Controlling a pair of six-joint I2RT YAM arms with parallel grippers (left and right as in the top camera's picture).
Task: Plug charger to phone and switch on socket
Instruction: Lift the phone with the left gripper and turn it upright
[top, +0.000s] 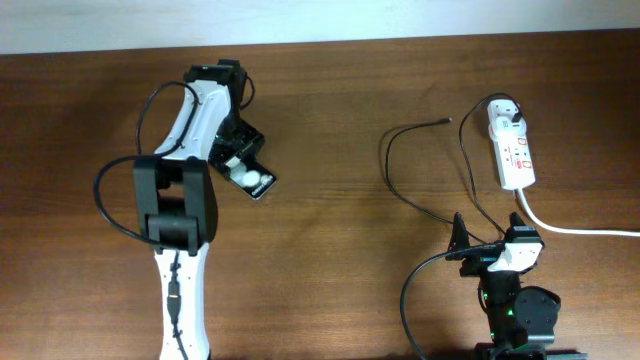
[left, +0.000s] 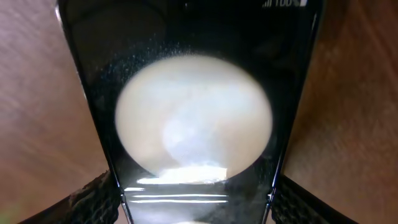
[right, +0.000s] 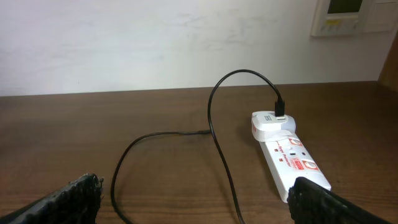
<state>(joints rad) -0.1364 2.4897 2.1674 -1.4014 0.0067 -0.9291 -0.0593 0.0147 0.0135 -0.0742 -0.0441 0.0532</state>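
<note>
We see the phone (top: 252, 180) held tilted just over the left half of the wooden table (top: 330, 250), face up, with two white round patches (top: 262, 178) on it. In the left wrist view it fills the frame. Along its top edge we can read "100" beside some small bars, and nothing else. The left gripper (left: 196, 202) straddles it, and its ridged pads (left: 99, 198) meet the phone's two long edges, so the jaws are clamped on it.

The charger (right: 210, 115) lies well apart on the right half. Its thin black cable loops over the wood, and its connector tip (top: 446, 121) rests on bare table, joined to nothing. The other end enters a white plug (right: 272, 123) seated in the far end of the socket (right: 295, 165). We cannot read the socket's red labels. A thick white cord (top: 580, 228) runs off to the right.

The right gripper (right: 199, 205) sits at the near edge with its fingers spread wide, holding nothing. A white wall panel (right: 354, 15) behind has writing too small to read.
</note>
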